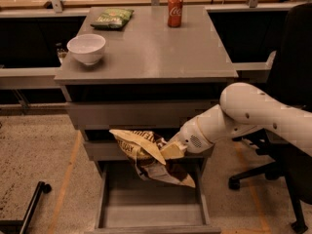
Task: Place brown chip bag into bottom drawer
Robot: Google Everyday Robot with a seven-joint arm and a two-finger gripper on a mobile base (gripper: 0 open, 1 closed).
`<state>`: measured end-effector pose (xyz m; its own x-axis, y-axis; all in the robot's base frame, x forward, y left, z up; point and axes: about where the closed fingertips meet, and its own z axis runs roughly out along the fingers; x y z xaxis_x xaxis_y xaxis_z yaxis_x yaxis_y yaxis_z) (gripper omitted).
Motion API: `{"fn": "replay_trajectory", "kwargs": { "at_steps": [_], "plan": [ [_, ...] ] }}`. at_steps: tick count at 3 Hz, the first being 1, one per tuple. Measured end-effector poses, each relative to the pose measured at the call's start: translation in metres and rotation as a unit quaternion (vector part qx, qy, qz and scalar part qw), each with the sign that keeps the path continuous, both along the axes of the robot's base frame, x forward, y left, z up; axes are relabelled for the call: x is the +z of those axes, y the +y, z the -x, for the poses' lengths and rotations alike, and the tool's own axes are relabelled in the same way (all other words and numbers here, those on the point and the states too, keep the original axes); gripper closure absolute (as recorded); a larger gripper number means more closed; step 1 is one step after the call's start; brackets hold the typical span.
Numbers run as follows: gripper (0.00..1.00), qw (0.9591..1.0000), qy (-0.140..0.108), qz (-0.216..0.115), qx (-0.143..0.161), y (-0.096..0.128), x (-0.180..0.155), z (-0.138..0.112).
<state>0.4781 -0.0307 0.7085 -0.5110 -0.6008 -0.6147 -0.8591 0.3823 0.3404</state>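
The brown chip bag (pixel 146 155), tan and dark brown and crinkled, hangs in front of the middle drawer, just above the open bottom drawer (pixel 151 212). My gripper (pixel 169 150) is shut on the bag's right side, at the end of the white arm (pixel 253 118) reaching in from the right. The bag's lower corner dips toward the back of the drawer's grey tray. The bottom drawer is pulled out toward the camera, and nothing shows on its visible floor.
On the grey cabinet top (pixel 161 52) stand a white bowl (pixel 86 48), a green snack bag (pixel 113 18) and a red soda can (pixel 175 10). A black office chair (pixel 287 130) stands at right. A black pole (pixel 29 208) lies on the floor at lower left.
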Motion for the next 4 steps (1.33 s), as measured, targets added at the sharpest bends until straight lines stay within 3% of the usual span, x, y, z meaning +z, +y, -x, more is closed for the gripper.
{"fn": "replay_trajectory", "kwargs": {
  "at_steps": [1,3,4],
  "plan": [
    [1.0,0.9998,0.018,-0.007,0.004,0.01,-0.049,-0.002],
    [1.0,0.9963,0.068,-0.053,-0.006,0.009,-0.196,-0.016],
    [1.0,0.9901,0.101,-0.092,-0.031,-0.005,-0.261,-0.026]
  ]
}}
